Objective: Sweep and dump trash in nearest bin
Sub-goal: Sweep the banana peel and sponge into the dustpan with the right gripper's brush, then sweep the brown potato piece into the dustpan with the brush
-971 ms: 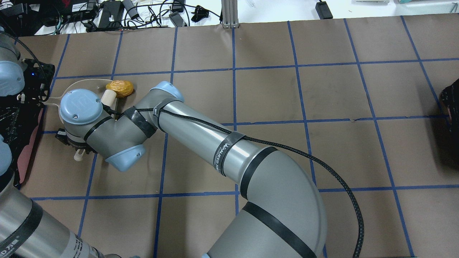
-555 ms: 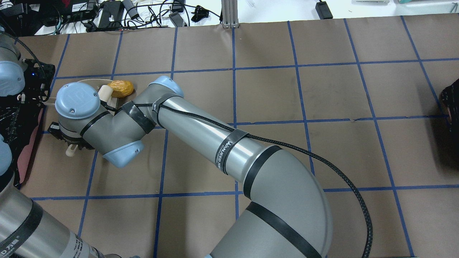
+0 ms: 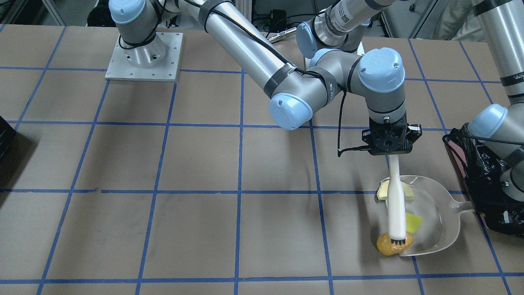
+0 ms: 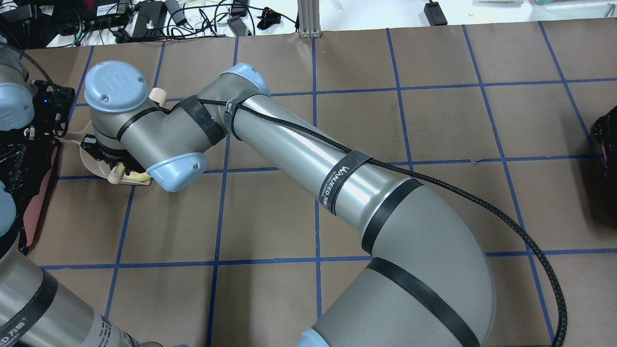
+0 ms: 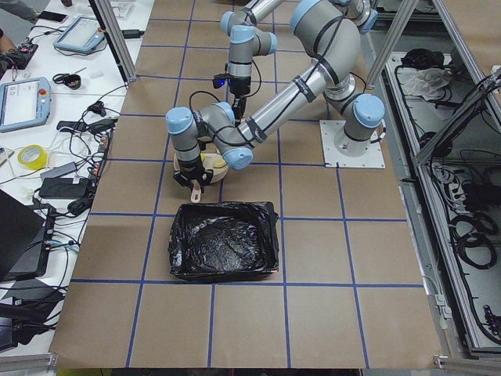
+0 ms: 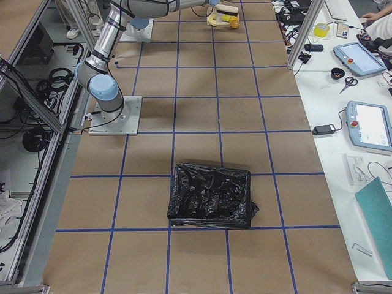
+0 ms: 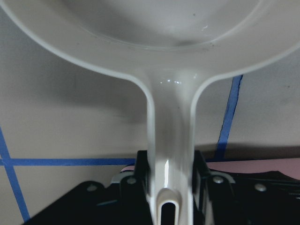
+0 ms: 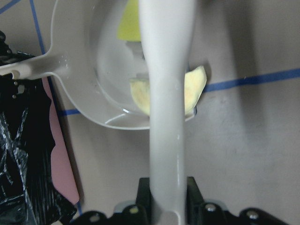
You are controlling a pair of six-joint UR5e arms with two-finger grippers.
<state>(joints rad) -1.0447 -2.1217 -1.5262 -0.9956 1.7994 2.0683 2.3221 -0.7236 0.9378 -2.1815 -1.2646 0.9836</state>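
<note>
My right gripper (image 3: pixel 389 143) is shut on the white brush (image 3: pixel 395 205). Its bristles hang above the orange-brown oval (image 3: pixel 387 246) at the mouth of the white dustpan (image 3: pixel 434 217). The yellow-green wedge (image 3: pixel 413 222) lies inside the pan. The cream crescent (image 3: pixel 384 190) sits at the pan's rim, under the brush handle (image 8: pixel 166 93). My left gripper (image 7: pixel 169 187) is shut on the dustpan handle (image 7: pixel 169 140), right beside the pinkish-red bin (image 8: pixel 61 159) with its black bag (image 3: pixel 479 164). In the overhead view my right arm hides the oval.
A second black-bagged bin (image 6: pixel 211 196) stands at the table's other end, at the overhead view's right edge (image 4: pixel 607 130). My right arm (image 4: pixel 308 149) stretches across the table's left half. Cables and devices (image 4: pixel 159 19) lie beyond the far edge.
My right wrist and the brush have moved toward the table's far side and now cover the orange-brown oval in the overhead view. The dustpan and my left gripper have stayed put.
</note>
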